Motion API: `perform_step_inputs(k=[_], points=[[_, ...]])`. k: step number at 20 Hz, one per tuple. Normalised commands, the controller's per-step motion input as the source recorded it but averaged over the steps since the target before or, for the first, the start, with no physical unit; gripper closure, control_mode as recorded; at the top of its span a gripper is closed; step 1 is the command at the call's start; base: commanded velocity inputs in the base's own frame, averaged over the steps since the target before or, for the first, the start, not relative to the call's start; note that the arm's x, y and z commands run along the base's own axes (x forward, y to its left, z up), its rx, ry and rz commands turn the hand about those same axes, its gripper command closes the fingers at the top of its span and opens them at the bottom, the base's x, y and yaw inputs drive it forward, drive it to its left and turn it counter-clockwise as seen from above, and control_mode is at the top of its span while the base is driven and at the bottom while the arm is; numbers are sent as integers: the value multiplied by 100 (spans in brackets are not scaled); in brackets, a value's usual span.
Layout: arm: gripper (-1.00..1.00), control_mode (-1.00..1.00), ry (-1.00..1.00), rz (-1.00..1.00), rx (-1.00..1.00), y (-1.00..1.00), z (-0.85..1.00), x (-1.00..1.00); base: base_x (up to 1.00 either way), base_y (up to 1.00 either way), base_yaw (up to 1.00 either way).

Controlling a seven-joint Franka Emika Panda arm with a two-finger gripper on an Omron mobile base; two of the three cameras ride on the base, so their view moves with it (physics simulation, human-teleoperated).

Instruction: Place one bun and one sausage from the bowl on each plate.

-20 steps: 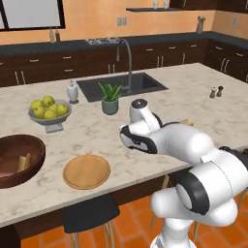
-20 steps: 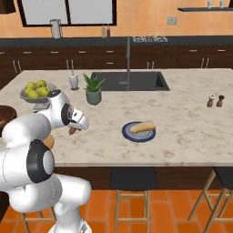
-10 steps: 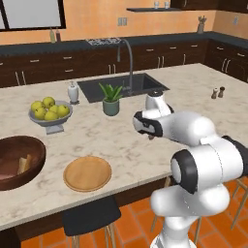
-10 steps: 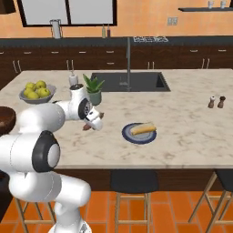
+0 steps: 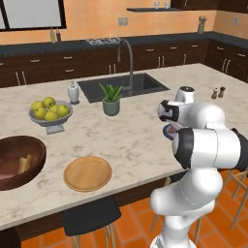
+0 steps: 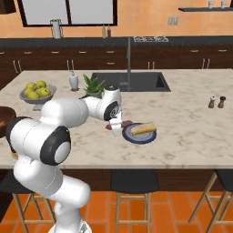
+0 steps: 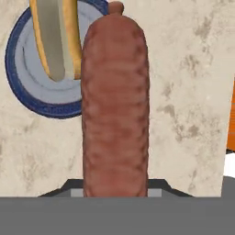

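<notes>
While your hand pinches the sausage just left of the blue-rimmed plate, carry it rightward over the rim and lay it beside the bun, not on the tabletop.

The fingertips of the gripper show on either side of the sausage, the bun is cut off by the top edge, and the blue-rimmed plate is partly covered.

We see a glossy white arm of rounded, bulbous segments, with dark grey rings at the joints and a white base.
</notes>
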Motion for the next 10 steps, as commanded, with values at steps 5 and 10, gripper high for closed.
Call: perform_step_inputs(k=[5,10], points=[[100,-100,-1,-54,6,-100,-36,8,0,0,0],[100,-100,-3,-12,3,-59,-17,23,0,0,0]])
